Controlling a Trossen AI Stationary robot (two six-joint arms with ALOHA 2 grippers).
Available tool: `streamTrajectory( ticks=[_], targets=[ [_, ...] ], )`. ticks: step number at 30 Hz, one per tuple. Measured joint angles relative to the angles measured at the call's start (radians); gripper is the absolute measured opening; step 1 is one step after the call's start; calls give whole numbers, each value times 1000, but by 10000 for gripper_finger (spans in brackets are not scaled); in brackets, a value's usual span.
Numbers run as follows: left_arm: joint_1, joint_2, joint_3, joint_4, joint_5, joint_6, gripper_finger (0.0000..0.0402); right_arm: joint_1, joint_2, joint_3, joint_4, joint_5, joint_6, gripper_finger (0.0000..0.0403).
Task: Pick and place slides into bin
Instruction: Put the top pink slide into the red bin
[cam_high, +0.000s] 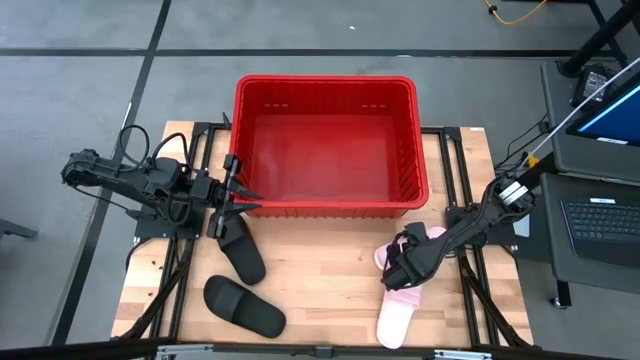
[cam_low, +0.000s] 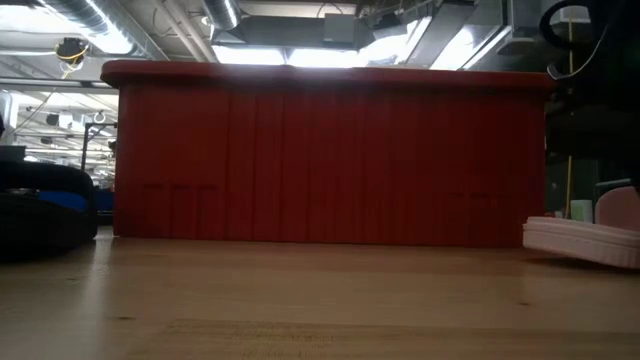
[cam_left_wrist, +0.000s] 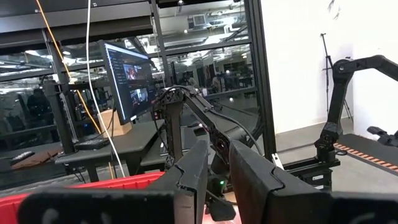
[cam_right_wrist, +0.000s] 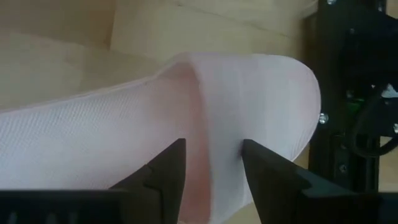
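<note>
The bin (cam_high: 325, 145) was seen standing empty at the far middle of the table (cam_high: 320, 285), and all four slides were found still outside it: the black pair at the near left, one black slide (cam_high: 244, 305) lying flat and the other (cam_high: 240, 250) just below the left gripper (cam_high: 232, 208), the pink pair at the near right. The right gripper (cam_high: 400, 268) was lowered onto one pink slide (cam_right_wrist: 155, 130), and in the right wrist view its jaws were part open to either side of the strap's edge, not yet closed on it. The second pink slide (cam_high: 396, 318) lay just nearer the table's front edge. The left gripper's jaws were held narrow, a slim gap between the fingers (cam_left_wrist: 193, 171), nothing caught in them. The slides were judged light, soft foam, springy but not fragile; the arched strap was reckoned the best hold, since the sole looked too broad and a pinch at the strap's rim might slip.
</note>
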Motion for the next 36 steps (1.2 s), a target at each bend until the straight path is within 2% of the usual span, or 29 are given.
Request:
streamTrajectory(
  ticks=[3,6,13,36],
  targets=[
    [0,0,0,0,0,0,63,0,0,0,-36,0,31,157],
    [0,0,0,0,0,0,63,0,0,0,-46,0,32,134],
    [0,0,0,0,0,0,63,0,0,0,-30,2,26,18],
    [0,0,0,0,0,0,63,19,1,68,-44,52,105,12]
  ],
)
